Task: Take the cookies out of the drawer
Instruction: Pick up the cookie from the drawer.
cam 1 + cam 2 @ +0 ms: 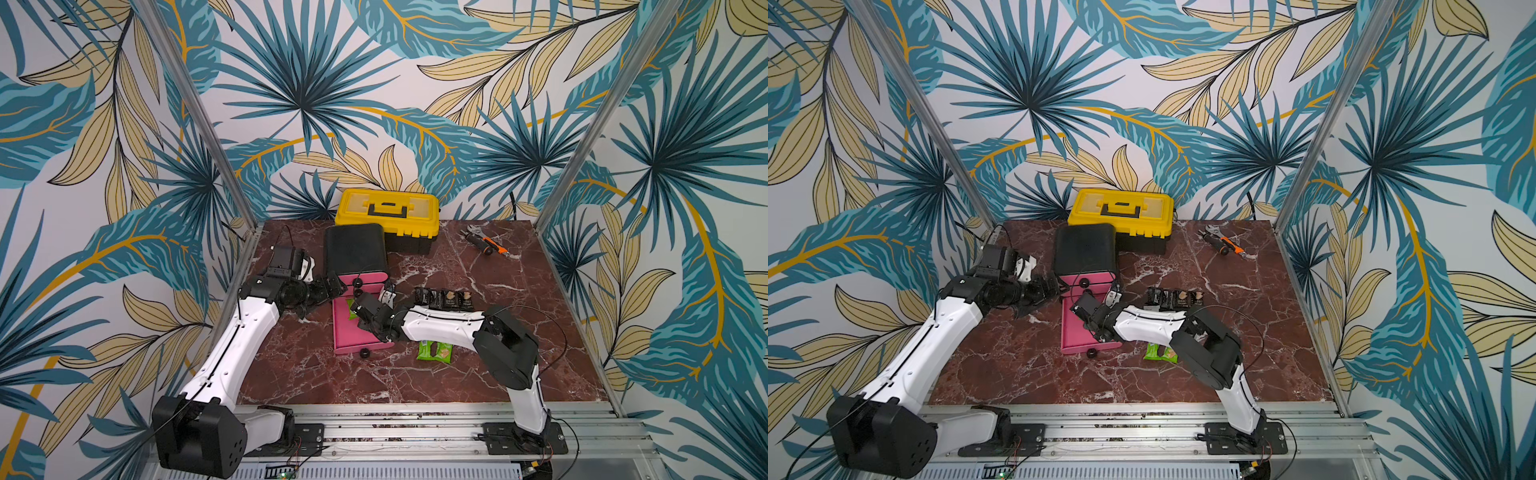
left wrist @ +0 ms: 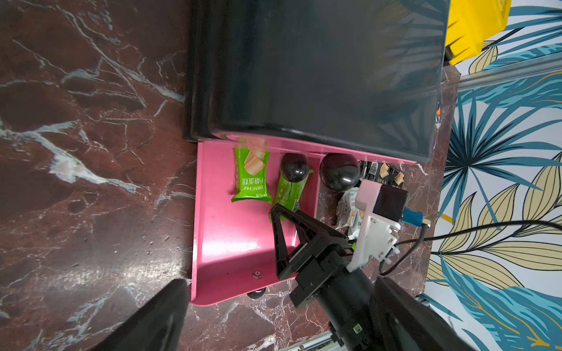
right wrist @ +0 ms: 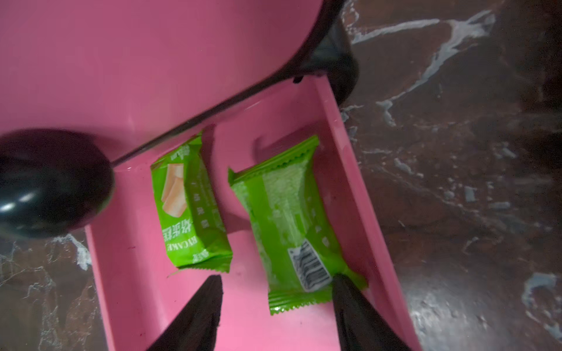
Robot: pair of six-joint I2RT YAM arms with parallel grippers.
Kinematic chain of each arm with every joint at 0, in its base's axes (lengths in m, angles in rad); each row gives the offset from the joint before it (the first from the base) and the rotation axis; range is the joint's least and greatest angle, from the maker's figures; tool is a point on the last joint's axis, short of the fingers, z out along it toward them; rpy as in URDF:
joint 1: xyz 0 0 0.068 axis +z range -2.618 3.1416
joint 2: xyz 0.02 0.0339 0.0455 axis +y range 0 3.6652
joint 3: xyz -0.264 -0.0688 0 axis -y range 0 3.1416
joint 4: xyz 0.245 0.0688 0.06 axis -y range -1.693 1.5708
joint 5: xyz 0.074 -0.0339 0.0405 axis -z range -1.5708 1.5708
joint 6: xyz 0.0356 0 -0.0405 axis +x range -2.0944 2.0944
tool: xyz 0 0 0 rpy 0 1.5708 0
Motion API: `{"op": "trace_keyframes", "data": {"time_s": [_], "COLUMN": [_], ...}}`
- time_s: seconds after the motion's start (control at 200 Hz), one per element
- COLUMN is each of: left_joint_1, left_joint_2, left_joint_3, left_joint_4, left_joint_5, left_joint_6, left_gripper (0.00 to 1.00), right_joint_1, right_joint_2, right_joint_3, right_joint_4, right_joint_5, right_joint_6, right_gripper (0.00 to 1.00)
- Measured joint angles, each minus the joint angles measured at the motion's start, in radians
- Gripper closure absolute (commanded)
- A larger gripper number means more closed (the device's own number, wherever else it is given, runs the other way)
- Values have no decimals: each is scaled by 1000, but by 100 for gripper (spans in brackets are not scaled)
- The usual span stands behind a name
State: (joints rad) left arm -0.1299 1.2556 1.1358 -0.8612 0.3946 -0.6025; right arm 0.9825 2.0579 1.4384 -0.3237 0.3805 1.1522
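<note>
The pink drawer (image 1: pixel 341 332) stands pulled out of the black cabinet (image 1: pixel 355 249). Two green cookies packets (image 3: pixel 190 206) (image 3: pixel 292 218) lie in it near the cabinet. My right gripper (image 3: pixel 276 277) is open inside the drawer, and one fingertip (image 3: pixel 340 281) touches the barcode packet's end. To the left of the cabinet my left gripper (image 1: pixel 324 297) is open and holds nothing. A row of black packets (image 1: pixel 442 298) lies on the table to the right of the drawer. White packets (image 2: pixel 348 209) lie beside the drawer. Green packets (image 1: pixel 434 351) rest under my right arm.
A yellow toolbox (image 1: pixel 388 212) stands behind the cabinet. Orange-handled tools (image 1: pixel 486 243) lie at the back right. Black knobs (image 2: pixel 339 171) stick out of the cabinet's front above the drawer. Metal posts (image 1: pixel 582 166) frame the marble table (image 1: pixel 291 374).
</note>
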Motion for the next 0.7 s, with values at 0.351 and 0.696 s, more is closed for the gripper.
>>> {"op": "trace_keyframes", "data": {"time_s": [0.351, 0.696], "left_joint_1": [0, 0], "left_joint_2": [14, 14], "left_joint_3": [0, 0], "left_joint_4": [-7, -11], "left_joint_5": [14, 14], "left_joint_6": [3, -5], "left_gripper": [0, 0], "right_joint_1": [-1, 0], "right_joint_2": [30, 28], "right_joint_3": [13, 18], "right_joint_4": [-3, -18], "right_joint_5": [-16, -42], "right_joint_6": [0, -35], "right_gripper": [63, 79]}}
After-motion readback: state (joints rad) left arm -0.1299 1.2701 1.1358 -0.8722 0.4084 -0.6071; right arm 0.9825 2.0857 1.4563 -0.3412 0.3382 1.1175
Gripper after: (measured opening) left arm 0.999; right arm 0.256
